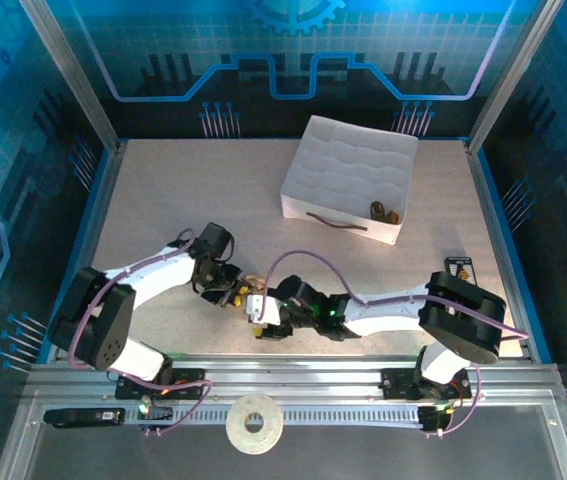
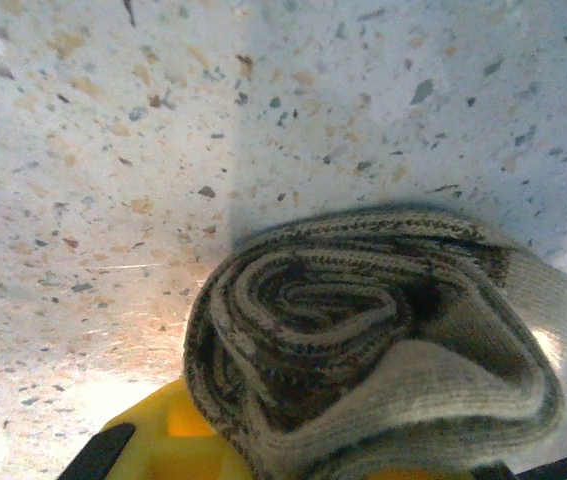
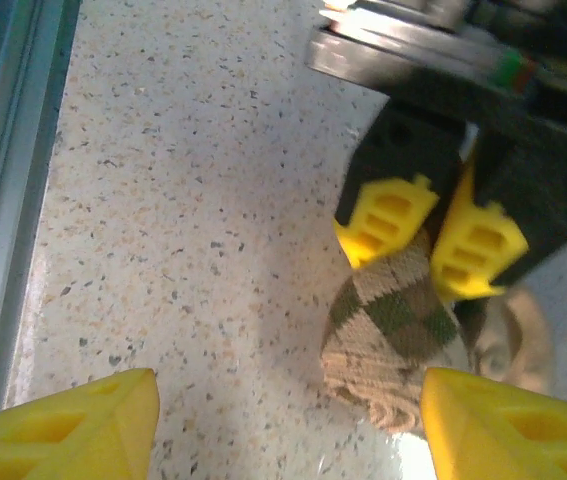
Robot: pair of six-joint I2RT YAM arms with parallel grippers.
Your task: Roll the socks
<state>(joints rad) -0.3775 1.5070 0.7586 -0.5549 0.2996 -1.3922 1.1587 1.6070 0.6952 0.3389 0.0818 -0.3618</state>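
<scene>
A brown-and-tan diamond-checked sock (image 2: 363,330), rolled into a tight spiral, sits just above the speckled table. My left gripper (image 2: 293,462) is shut on it, with a yellow finger (image 2: 158,440) pressed against the roll. In the right wrist view the same sock (image 3: 393,335) hangs from the left gripper (image 3: 431,238), pinched between the two yellow pads. My right gripper (image 3: 288,430) is open just in front of the roll, its fingers wide apart and one of them beside the sock's lower edge. From above, both grippers meet near the table's front middle around the sock (image 1: 246,285).
A white quilted box (image 1: 315,165) stands at the back right, with a small brown-orange bundle (image 1: 385,211) in its near right corner. A roll of tape (image 1: 254,425) lies on the front rail. Blue walls ring the table.
</scene>
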